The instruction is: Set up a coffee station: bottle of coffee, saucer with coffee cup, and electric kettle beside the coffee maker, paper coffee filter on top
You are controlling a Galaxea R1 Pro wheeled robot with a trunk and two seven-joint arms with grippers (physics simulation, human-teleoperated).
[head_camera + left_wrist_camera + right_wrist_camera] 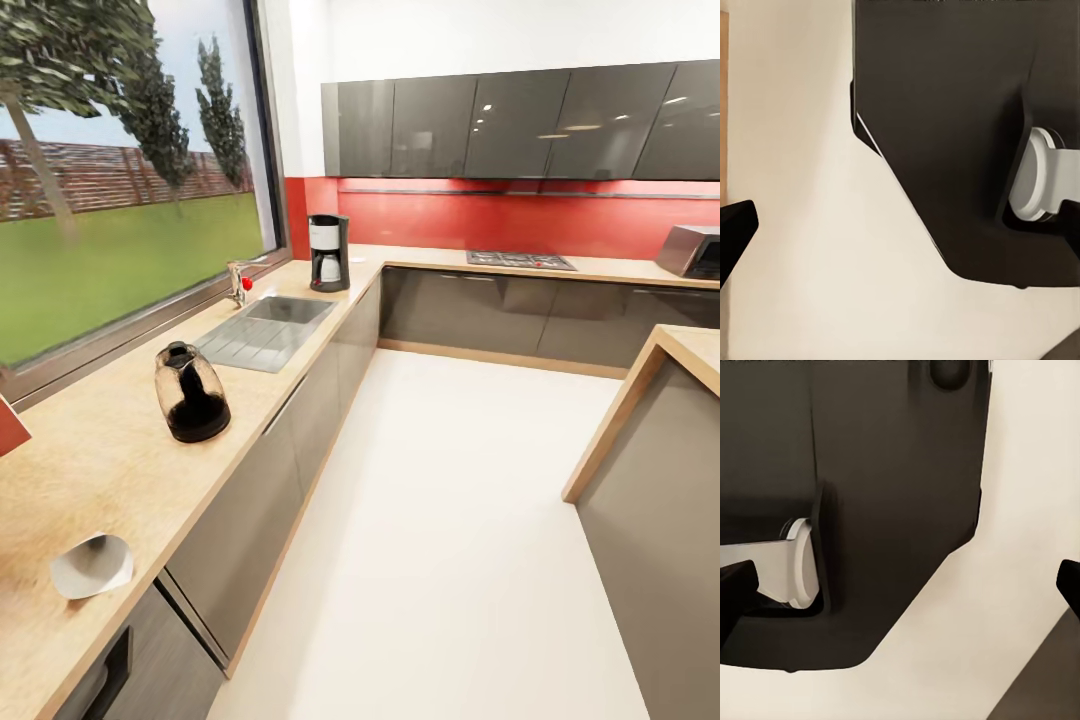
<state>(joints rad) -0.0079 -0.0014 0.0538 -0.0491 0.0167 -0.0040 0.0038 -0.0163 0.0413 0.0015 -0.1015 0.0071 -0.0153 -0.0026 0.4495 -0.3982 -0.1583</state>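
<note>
Black right tool (900,585) tips wide apart, holding nothing, over floor (1020,472).

Head view: looking forward and down from standing height along the table (120,470) toward the far corner, taking in the floor (450,520). Both wrist views: pointing steeply down, hanging close over the robot's dark base (945,112) and sharing the same pale floor.

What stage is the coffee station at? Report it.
Done: the tall dark grey coffee maker stands on the beige speckled countertop. In hand: nothing visible. Left: the rounded dark glass kettle and white paper cone filter sit far from it; jar, saucer and cup are still to come.
</note>
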